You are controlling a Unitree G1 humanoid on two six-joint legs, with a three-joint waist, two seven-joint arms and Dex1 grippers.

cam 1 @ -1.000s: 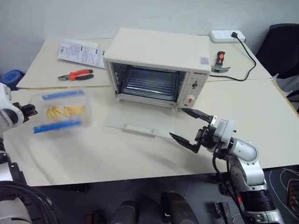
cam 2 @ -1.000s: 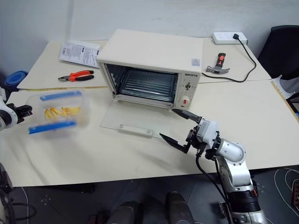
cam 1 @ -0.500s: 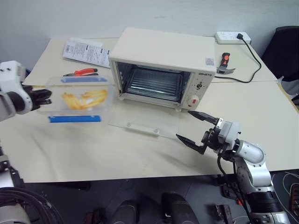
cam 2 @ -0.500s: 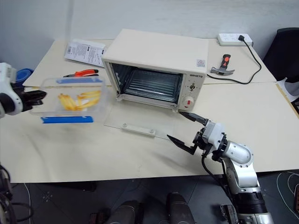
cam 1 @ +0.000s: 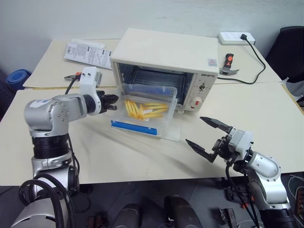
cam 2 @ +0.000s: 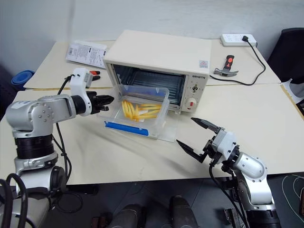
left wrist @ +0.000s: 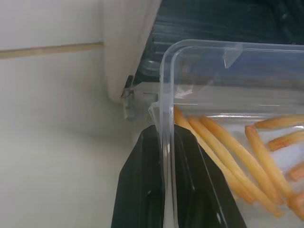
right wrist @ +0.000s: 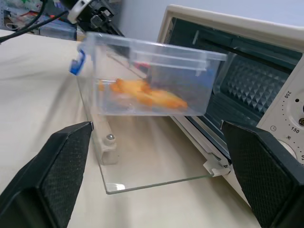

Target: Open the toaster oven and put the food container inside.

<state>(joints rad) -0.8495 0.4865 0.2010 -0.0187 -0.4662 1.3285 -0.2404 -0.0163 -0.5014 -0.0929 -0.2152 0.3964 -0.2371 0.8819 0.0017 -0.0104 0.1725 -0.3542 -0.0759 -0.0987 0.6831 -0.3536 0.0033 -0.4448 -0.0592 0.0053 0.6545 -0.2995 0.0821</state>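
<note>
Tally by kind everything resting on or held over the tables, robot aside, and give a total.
Toaster oven: 1
Food container: 1
Hand tools: 2, pliers and hammer
Power strip: 1
Printed leaflet: 1
Total: 6

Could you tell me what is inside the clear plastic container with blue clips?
Yellow fry-like sticks lie loose in the clear plastic container with blue clips; its lidless top leaves them uncovered, though the tilted walls blur how many.
</note>
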